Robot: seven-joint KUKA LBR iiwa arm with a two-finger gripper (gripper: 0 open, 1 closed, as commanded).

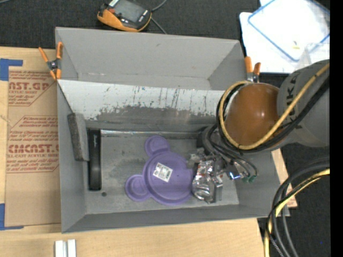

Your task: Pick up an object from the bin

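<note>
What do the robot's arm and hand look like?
The arm is thick, rounded and grey, with black lettering. An orange-brown dome cover sits at its wrist, ringed by black and yellow cables. The hand is small, silvery metal.

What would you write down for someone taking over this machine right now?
Gripper: low in the right part of the bin, at the right edge of the purple mouse-ear dish. Whether it grips anything cannot be told.
Things: the dish lies on the middle of the floor, white sticker up. A black bar and a grey block lie by the left wall.
Done: the approach to the dish.
Left: get a sure grasp and lift one thing clear of the bin.
</note>
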